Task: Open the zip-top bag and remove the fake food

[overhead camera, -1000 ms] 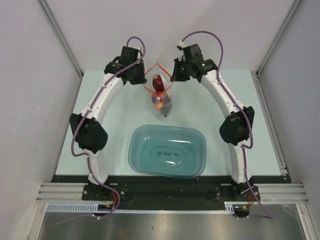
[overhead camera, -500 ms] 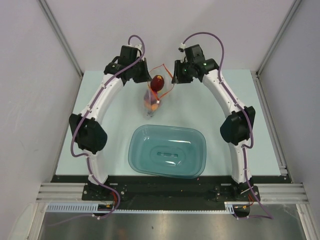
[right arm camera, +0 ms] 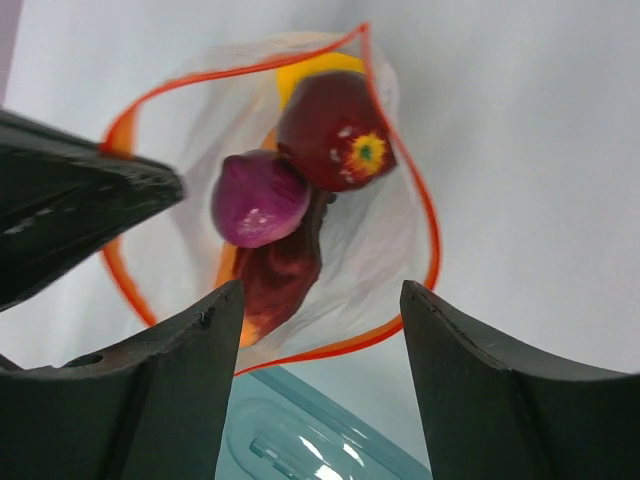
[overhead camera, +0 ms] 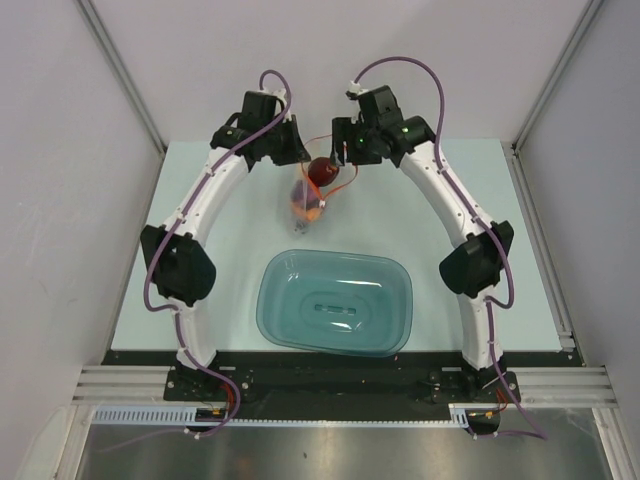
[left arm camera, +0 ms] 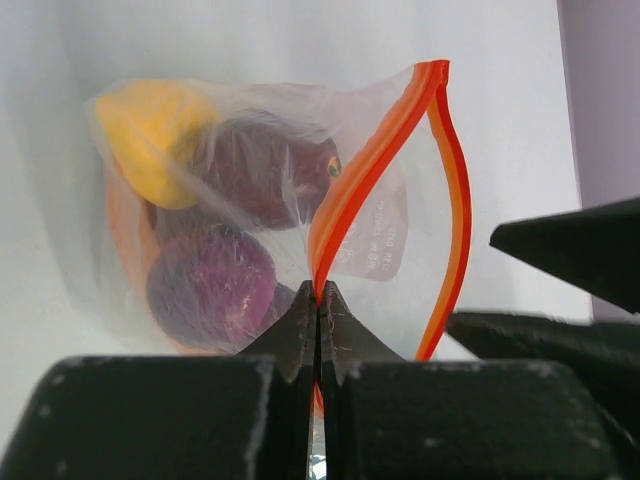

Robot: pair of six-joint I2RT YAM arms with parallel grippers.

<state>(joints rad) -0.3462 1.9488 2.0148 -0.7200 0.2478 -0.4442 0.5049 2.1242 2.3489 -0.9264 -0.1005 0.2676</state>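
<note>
Zip-top bag (overhead camera: 311, 192): far-centre of table (overhead camera: 450, 200), mouth gaping. Left gripper (left arm camera: 318, 300) clenched on its orange zip strip (left arm camera: 370, 170). Right gripper (right arm camera: 320, 300): parted, empty, nearer, facing mouth; apple (right arm camera: 335, 135), onion (right arm camera: 258, 198) inside.

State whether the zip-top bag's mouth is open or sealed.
Open: on the zip-top bag the orange zip strip forms a wide loop, apple and onion visible inside.

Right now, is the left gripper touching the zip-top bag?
Touching. The left wrist view shows the left gripper with its jaws shut on the orange zip strip of the zip-top bag.
</note>
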